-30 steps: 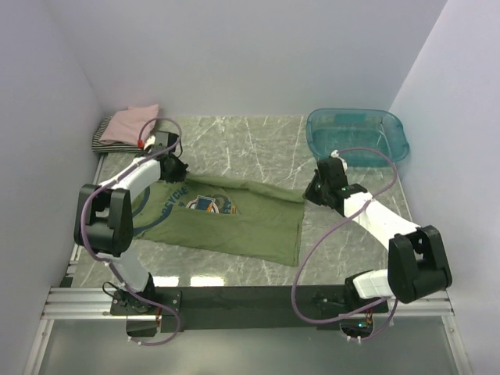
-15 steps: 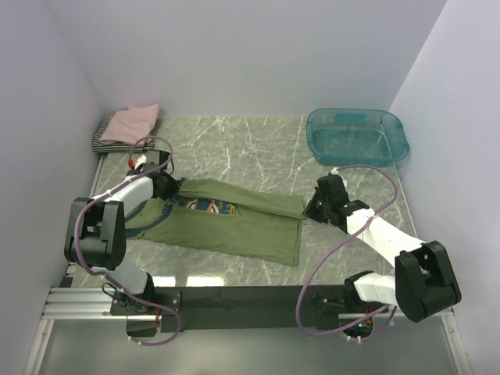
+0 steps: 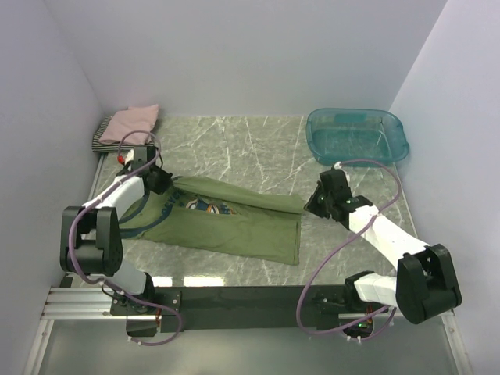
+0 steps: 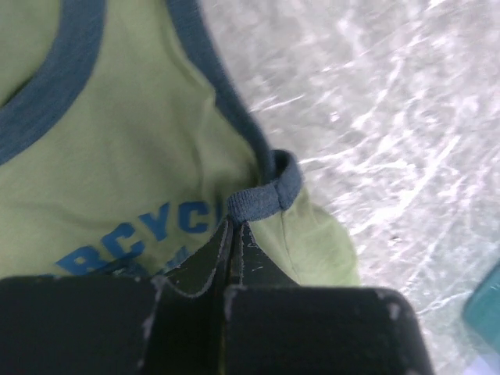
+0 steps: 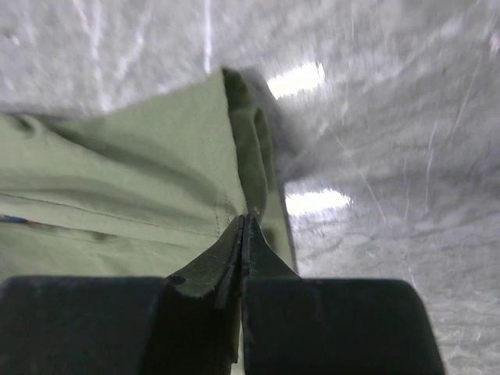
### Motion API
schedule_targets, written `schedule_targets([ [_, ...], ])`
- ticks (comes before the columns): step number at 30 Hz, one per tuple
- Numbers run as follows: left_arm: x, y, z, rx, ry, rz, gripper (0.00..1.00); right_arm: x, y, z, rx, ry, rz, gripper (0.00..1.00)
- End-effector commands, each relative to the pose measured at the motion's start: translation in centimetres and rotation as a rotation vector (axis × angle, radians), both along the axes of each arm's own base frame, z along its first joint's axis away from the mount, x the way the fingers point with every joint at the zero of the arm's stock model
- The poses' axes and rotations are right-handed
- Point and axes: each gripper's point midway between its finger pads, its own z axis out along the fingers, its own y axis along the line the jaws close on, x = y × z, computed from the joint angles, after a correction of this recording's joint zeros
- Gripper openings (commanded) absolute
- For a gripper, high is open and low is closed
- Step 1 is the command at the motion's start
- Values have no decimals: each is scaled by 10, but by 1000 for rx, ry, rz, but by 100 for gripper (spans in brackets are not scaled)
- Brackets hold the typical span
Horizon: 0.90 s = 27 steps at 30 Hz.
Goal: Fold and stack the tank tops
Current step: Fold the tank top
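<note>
left gripper (image 4: 234, 226): fingers clamped together on the navy strap loop (image 4: 266, 194) of the olive-green tank top (image 3: 234, 228), the loop curling just past their tips | right gripper (image 5: 244, 222): fingers pinched shut on its hem, cloth spreading left of them

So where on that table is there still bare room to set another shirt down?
Bare marble table lies along the far edge, between the folded pile and the teal tub, and in a narrow strip between the green tank top and the black rail. The middle is crowded: left gripper and right gripper both pinch that top.
</note>
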Motion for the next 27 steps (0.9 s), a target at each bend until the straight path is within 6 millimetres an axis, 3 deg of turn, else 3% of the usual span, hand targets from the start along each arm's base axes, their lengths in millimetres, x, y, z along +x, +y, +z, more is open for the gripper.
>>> schedule_targets([
  [1,35,2,34,-12,-109,-12,1,28,-9,34,-24,-83,-33,0],
  [4,40,1,41,-13,-121,-16,1,33,-6,40,-9,-87,-20,0],
  [9,23,3,27,-10,-94,-13,1,25,1,30,24,-63,0,0],
  [22,-29,2,-17,-34,5,9,1,-26,-4,-34,54,65,-2,0],
  [27,-30,1,-14,-40,-26,8,1,-26,-3,-30,64,47,3,0],
])
